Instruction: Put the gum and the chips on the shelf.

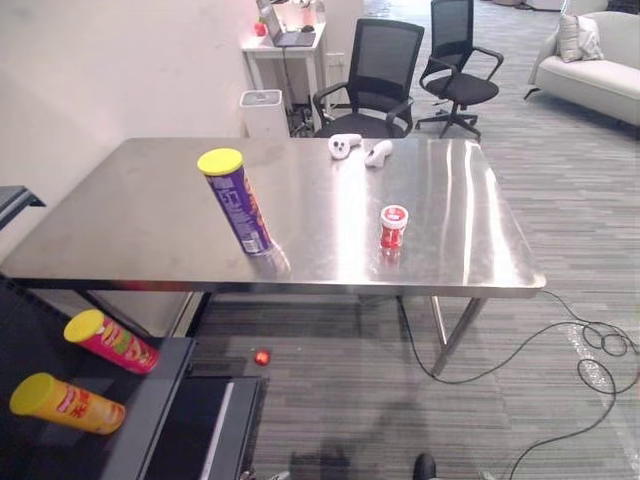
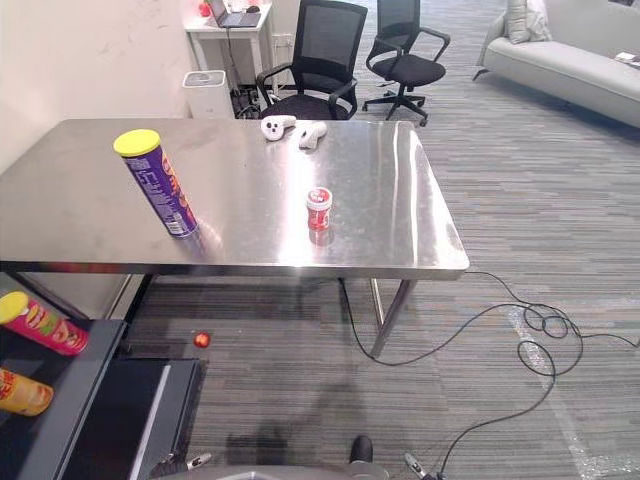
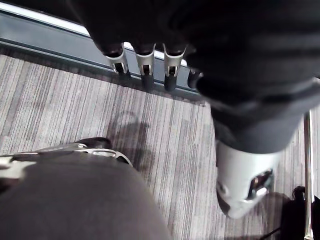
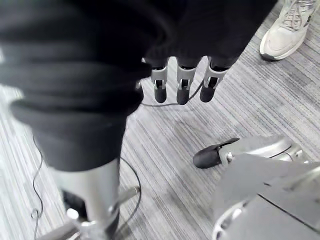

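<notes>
1. Left eye view: on the steel table (image 1: 130,220), 1 purple chips can (image 1: 238,205) stands upright left of centre, close to the near edge. 1 red gum jar (image 1: 394,226) stands upright at 3 o'clock from it, well apart, with bare steel between.
2. 2 white controllers (image 1: 345,145) (image 1: 378,152) lie at 11 o'clock from the gum jar, by the far edge.
3. The shelf (image 1: 150,410) sits at 7 o'clock from the table, lower than its top. It holds 2 cans standing upright: pink can (image 1: 110,341), yellow can (image 1: 68,403). 1 red ball (image 1: 262,357) lies on the floor at 6 o'clock, under the near edge.
4. Behind the far edge: 2 office chairs (image 1: 375,85) (image 1: 460,65) at 12 o'clock, white bin (image 1: 262,112) at 11, sofa (image 1: 600,65) at 2.
5. Right eye view: open carpet (image 2: 520,180) from 3 to 5 o'clock of the table.
6. Left wrist view: left hand (image 3: 145,62), fingers hanging straight, nothing held, carpet below.
7. Right wrist view: right hand (image 4: 182,82), fingers straight, nothing held. A person's shoe (image 4: 287,30) is on the carpet beyond the fingertips.
</notes>
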Controlling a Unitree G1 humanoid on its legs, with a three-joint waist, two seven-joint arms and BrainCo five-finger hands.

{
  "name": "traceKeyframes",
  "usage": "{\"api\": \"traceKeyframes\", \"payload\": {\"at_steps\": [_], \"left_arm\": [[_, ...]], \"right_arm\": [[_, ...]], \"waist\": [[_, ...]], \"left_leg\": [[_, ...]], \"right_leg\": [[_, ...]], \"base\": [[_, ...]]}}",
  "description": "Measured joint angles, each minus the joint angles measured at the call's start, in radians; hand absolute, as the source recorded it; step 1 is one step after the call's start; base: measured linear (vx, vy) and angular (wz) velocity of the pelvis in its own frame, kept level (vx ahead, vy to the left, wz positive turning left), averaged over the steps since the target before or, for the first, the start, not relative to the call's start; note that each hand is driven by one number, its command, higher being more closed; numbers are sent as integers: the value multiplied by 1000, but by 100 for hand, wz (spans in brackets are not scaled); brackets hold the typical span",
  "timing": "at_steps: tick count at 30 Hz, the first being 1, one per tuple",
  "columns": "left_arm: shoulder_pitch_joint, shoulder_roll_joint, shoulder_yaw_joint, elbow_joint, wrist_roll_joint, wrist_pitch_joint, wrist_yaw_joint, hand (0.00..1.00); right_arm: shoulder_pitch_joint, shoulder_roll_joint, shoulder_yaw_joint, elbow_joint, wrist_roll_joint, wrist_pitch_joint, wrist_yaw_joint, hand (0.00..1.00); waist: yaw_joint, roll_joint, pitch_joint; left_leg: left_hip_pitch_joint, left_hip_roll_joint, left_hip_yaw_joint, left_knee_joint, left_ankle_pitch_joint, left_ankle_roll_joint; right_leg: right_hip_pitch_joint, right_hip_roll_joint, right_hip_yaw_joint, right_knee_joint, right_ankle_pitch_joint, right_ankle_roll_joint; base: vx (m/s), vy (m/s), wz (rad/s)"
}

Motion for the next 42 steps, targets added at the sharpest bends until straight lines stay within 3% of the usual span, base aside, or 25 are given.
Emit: {"api": "traceKeyframes", "payload": {"at_steps": [4,7,10,12,17,22,26,29,42], "left_arm": [[-1,-1,28,-1,1,1,-8,0],[-10,-3,50,-5,2,0,-14,0],[-9,-4,67,-12,2,0,-13,0],[-9,-5,67,-31,0,0,-12,0],[-1,-31,100,-46,0,1,-2,0],[36,-40,103,-80,0,4,15,0],[51,-43,104,-80,0,13,17,0],[51,-43,104,-95,0,21,17,0],[59,-34,83,-121,0,20,17,0]], "right_arm": [[-22,-25,-121,0,37,1,-5,0],[-58,-97,-276,-8,81,0,-44,0],[-90,-148,-325,-86,111,-6,-93,0],[-97,-171,-325,-172,115,-14,-133,0],[-114,-172,-233,-659,66,-45,-274,0],[-160,-169,-204,-845,-5,-80,-335,0],[-152,-161,-111,-1010,-39,-83,-321,0],[-146,-164,-42,-1118,-74,-90,-266,0],[-150,-262,258,-1166,-91,-96,-97,0]], "waist": [[-2,0,1],[-16,0,1],[-26,4,3],[-26,5,3],[-27,11,5],[-25,15,2],[-26,16,2],[-26,13,3],[-9,1,5]], "left_leg": [[16,-6,-6,-2,-8,6],[21,-17,-7,-3,-13,9],[29,-23,-9,-5,-17,14],[29,-24,-9,-7,-17,14],[30,-18,-6,-15,-27,13],[29,-6,-9,-15,-29,11],[24,-5,-22,-15,-29,11],[14,-6,-37,-13,-28,11],[-42,-8,-116,11,-27,13]], "right_leg": [[3,1,18,2,3,1],[5,-8,25,4,3,1],[7,-11,32,4,3,1],[6,-12,36,4,3,1],[-8,-2,55,-1,4,2],[-8,3,51,-1,4,2],[-7,2,38,1,3,2],[-7,-1,24,4,3,2],[-9,-14,-45,4,3,2]], "base": [[67,34,-19],[27,33,-7],[-12,16,-7],[-33,-2,-3],[-56,-31,-9],[-35,-43,1],[-12,-23,7],[-12,-20,12],[-10,-15,16]]}}
